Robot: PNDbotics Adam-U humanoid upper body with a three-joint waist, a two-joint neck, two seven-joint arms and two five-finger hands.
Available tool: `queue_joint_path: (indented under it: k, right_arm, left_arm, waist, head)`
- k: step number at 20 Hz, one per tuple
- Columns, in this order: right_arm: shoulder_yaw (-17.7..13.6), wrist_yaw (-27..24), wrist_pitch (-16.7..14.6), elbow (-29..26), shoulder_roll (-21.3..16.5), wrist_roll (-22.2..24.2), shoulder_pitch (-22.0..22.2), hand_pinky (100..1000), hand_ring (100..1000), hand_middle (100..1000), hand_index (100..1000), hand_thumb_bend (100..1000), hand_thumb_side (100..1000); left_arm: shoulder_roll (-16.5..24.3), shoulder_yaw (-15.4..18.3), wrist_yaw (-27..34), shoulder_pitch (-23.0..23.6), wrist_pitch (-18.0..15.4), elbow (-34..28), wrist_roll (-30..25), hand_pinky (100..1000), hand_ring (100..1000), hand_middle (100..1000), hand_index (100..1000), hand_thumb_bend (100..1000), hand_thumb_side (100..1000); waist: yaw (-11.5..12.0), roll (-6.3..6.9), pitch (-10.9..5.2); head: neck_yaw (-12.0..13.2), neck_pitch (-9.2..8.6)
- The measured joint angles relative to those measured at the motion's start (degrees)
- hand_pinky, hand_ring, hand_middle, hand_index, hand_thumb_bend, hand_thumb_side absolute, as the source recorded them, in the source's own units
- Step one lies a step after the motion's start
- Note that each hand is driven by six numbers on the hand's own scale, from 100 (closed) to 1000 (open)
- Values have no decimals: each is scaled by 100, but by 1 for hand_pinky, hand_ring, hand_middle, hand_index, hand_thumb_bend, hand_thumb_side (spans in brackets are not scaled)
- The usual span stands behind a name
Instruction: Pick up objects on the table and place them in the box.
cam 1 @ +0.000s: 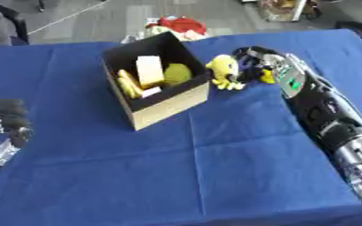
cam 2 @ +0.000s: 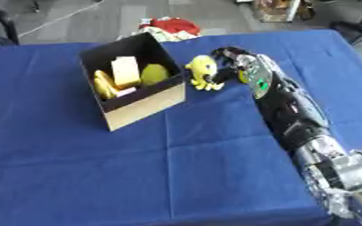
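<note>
Two yellow things are left out, lying near the table's far edge just right of the box (cam 1: 168,102). Your right hand (cam 1: 255,66) is open beside the octopus toy; grasp it and lift it clear of the box's rim before carrying it left. Your left hand (cam 1: 2,128) idles at the left edge; I cannot tell its state.

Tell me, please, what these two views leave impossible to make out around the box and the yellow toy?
- Right hand: its fingers are partly hidden by the yellow toy in both views.
- Left hand: cut by the left eye view's left edge, blurred.
- Box contents: partly hidden by the box's near wall.
- Red item beyond the table's far edge: partly hidden.
</note>
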Motion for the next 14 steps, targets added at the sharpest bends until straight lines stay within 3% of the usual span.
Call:
queue_joint_path:
  k: [3, 5, 7, 9, 14]
  right_arm:
    - [-2, 167, 43, -37, 53, -154, 0, 797, 699, 683, 757, 239, 100]
    - [-4, 299, 79, -96, 99, -305, 1, 748, 601, 541, 618, 172, 100]
    - [-24, 420, 130, -221, 129, -477, 3, 724, 550, 467, 527, 126, 100]
    - [-93, 458, 195, -431, 130, -664, 3, 709, 522, 413, 464, 100, 100]
    - [-397, 267, 391, -1135, 109, -1142, -171, 688, 491, 391, 439, 100, 100]
  left_arm:
    - [-3, 0, 2, 0, 0, 0, -5, 713, 663, 659, 809, 591, 542]
    - [-4, -1, 3, 0, 0, 0, -13, 712, 663, 659, 809, 590, 542]
    - [-4, -1, 4, 0, 0, 0, -15, 712, 663, 659, 809, 590, 542]
    - [-4, 0, 4, 1, 1, 0, -15, 713, 662, 658, 809, 589, 542]
    - [-5, 9, 25, 4, 2, 0, -13, 712, 663, 659, 809, 588, 542]
  waist:
    - [4, 0, 0]
    - [11, 0, 0]
    - [16, 0, 0]
    - [18, 0, 0]
    - [18, 0, 0]
  head:
    - [-1, -27]
    - [-3, -30]
    - [-7, -31]
    - [-8, -31]
    - [-8, -31]
